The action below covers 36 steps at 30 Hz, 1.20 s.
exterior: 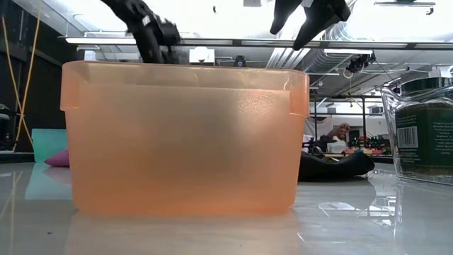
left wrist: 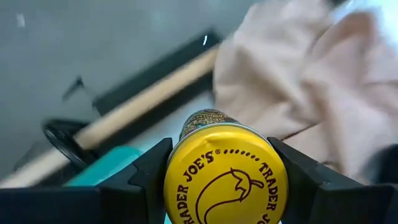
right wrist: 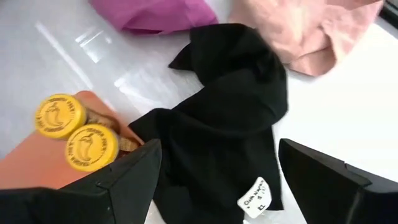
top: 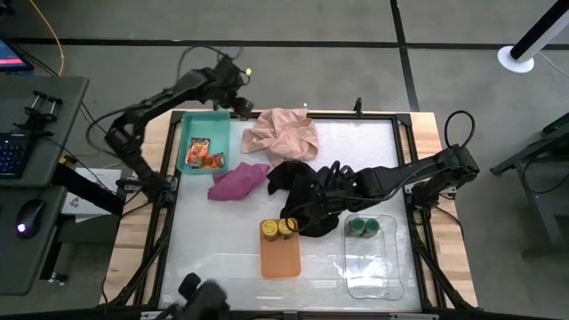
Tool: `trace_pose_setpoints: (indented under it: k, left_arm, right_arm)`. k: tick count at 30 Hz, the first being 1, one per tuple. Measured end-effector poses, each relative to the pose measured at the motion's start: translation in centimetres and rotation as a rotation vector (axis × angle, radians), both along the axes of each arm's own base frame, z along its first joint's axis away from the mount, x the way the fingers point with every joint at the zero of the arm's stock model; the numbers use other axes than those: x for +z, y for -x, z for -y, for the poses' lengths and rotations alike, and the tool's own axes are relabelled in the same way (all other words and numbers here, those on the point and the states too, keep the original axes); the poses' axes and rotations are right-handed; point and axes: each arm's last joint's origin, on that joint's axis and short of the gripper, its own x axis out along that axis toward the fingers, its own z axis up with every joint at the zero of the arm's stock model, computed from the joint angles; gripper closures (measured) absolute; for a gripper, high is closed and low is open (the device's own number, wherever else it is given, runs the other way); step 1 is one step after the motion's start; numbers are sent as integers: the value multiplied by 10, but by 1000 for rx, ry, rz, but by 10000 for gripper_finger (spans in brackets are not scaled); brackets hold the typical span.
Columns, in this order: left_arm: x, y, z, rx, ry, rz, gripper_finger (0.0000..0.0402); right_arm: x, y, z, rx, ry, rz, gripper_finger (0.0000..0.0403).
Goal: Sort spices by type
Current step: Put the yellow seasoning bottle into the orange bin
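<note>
- The left gripper (left wrist: 217, 186) is up at the far left corner of the table, between the teal tray (top: 220, 120) and the pink cloth (top: 283, 132). Its fingers (left wrist: 149, 171) are closed against both sides of a yellow-lidded jar (left wrist: 225, 177), gripping just under the lid so the jar hangs upright.
- That jar looks bound for the orange tray (top: 280, 253) near the front, where two other yellow-lidded jars (right wrist: 76, 132) already stand together.
- The teal tray holds the orange-red packets (top: 203, 155), kept to themselves.
- The clear tray (top: 373, 262) on the right has the green-lidded jars (top: 365, 228) in its far end.
- The right gripper (right wrist: 217, 180) hangs wide open and empty over the black cloth (right wrist: 224, 118), beside the orange tray, likely just waiting.
- A magenta cloth (top: 236, 181) lies between the teal tray and the black one.
</note>
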Motion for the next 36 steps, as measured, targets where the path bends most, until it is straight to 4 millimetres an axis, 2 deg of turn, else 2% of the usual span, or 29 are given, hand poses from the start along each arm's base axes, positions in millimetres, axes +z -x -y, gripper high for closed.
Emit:
trace_pose_setpoints:
  k: [3,7,11,16,22,26,31,36]
  left_arm:
    - [39,4,30,-79,-98,73,211]
    - [78,3,92,-238,-166,157,211]
    - [96,-6,163,-430,-170,202,211]
    - [99,-16,255,-689,-117,253,211]
    - [91,-26,357,-978,-131,343,211]
    - [70,-46,404,-1069,-157,362,211]
    - [18,-87,440,-1081,-88,231,211]
    - [-9,-120,454,-1002,-65,88,211]
  right_arm:
    - [-1,3,1,-33,17,-20,84]
    - [-4,15,-1,-114,26,-82,84]
    - [-6,31,-11,-201,23,-152,84]
    - [-7,49,-27,-247,15,-225,84]
    - [-7,65,-48,-237,11,-256,84]
    - [-7,71,-58,-196,9,-261,84]
    - [-7,80,-73,-118,19,-270,84]
    - [-7,91,-89,-60,45,-245,84]
